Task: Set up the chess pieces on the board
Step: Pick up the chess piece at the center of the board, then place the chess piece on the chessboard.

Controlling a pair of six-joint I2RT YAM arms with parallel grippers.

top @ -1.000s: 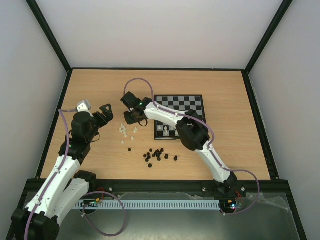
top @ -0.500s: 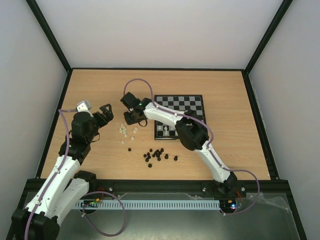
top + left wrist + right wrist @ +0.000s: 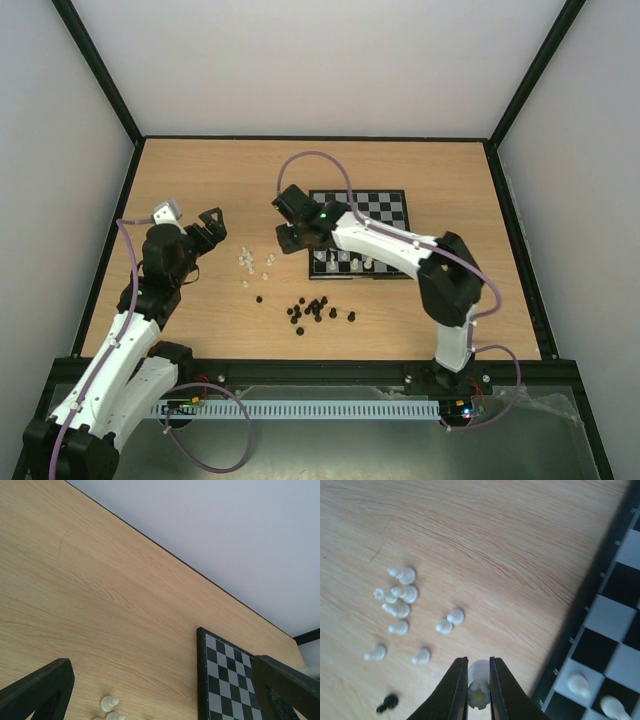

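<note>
Cream plastic shows only in part: the held chess piece (image 3: 478, 689) is mostly hidden between the right gripper's (image 3: 478, 664) fingers, which are clamped on it. It is lifted off the table (image 3: 200, 180). It is just left of the board (image 3: 620, 625), near the loose chess pieces (image 3: 400, 605). The black pieces (image 3: 318, 308) are too small to identify. The right arm reaches across the board's middle. The left gripper (image 3: 160, 667) hangs raised, fingers spread wide and empty.
</note>
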